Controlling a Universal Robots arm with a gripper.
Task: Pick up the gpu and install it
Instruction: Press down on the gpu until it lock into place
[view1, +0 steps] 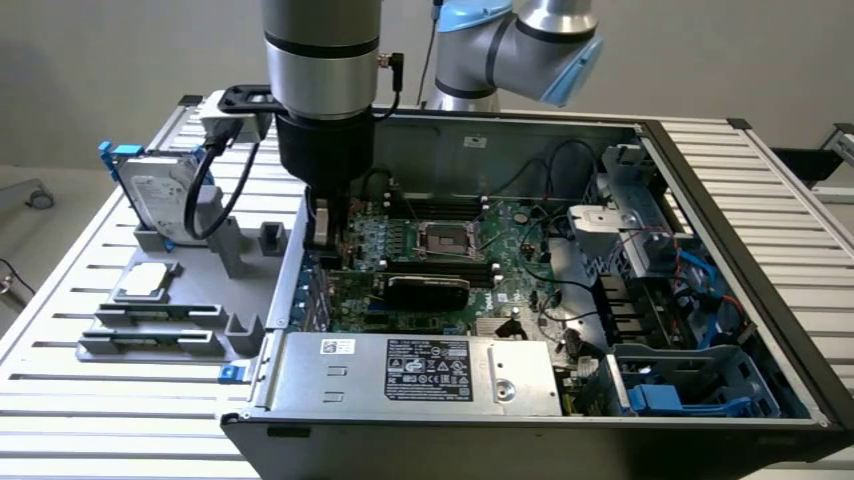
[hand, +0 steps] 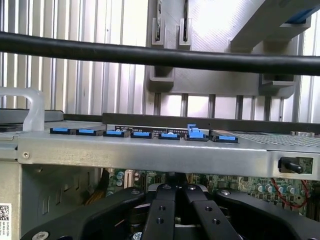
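The gpu (view1: 424, 291) already stands in a slot on the motherboard (view1: 514, 225) inside the open computer case (view1: 747, 262), so installation looks largely done, while the gripper (view1: 320, 228), its fingers (hand: 159, 215) pressed shut on nothing visible, hangs low near the card, at the exterior view's left.

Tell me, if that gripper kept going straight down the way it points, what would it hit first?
The gripper would likely meet the green motherboard, close to the case wall, though depth is hard to judge here.
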